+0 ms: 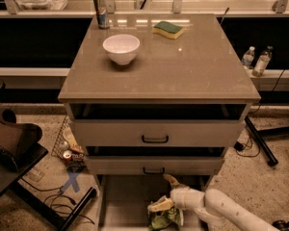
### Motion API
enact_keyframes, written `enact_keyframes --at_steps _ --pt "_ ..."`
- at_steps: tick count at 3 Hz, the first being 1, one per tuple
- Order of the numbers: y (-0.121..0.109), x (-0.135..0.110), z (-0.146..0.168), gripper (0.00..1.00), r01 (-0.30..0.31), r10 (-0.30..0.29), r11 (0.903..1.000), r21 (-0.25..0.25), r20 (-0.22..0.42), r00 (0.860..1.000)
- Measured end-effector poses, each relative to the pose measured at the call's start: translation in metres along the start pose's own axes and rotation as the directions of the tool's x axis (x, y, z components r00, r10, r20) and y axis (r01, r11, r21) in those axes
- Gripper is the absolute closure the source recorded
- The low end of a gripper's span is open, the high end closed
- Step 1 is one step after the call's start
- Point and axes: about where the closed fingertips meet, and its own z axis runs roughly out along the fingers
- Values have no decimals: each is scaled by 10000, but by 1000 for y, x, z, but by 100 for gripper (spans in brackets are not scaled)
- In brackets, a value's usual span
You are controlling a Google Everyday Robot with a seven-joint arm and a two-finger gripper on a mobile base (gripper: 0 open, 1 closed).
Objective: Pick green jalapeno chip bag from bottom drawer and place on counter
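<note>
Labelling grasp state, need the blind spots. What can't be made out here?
Camera view:
- green jalapeno chip bag: lower part cut off by the bottom edge.
- gripper, above the bag in the bottom drawer: contact with the bag unclear, its lower finger covers it.
- upper two drawers: insides dark under the counter.
</note>
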Motion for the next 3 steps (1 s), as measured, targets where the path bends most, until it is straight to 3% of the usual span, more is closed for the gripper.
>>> enact_keyframes --at_steps 1,2,3 --pt "0 0 0 0 0 0 10000 0 0 10000" --pt "0 0 0 10 1 -1 10000 -1 -1 10000" --pt "0 0 0 33 2 -2 10000 -1 -3 10000"
